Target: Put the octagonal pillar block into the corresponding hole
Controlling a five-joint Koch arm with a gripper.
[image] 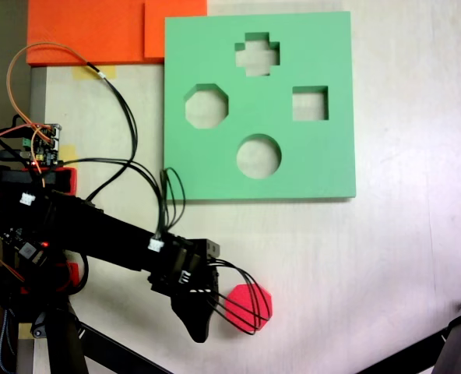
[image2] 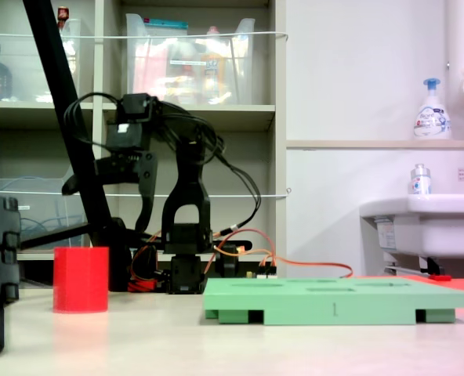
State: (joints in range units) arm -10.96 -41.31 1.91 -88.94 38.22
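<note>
While the gripper [image: 202, 327] (open and empty) is seen lower centre, the octagonal pillar block [image: 250, 306] sits beside it.

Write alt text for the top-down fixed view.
A black robot arm reaches from the left, its gripper beside a red octagonal block on a pale table. Above lies a green foam board with cross, octagon, square and round cutouts.

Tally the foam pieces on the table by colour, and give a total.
Red: 1, the octagonal pillar block
Green: 1, the board with four cutouts
Orange: 2, the overlapping sheets at the top edge of a fixed view
Total: 4
</note>
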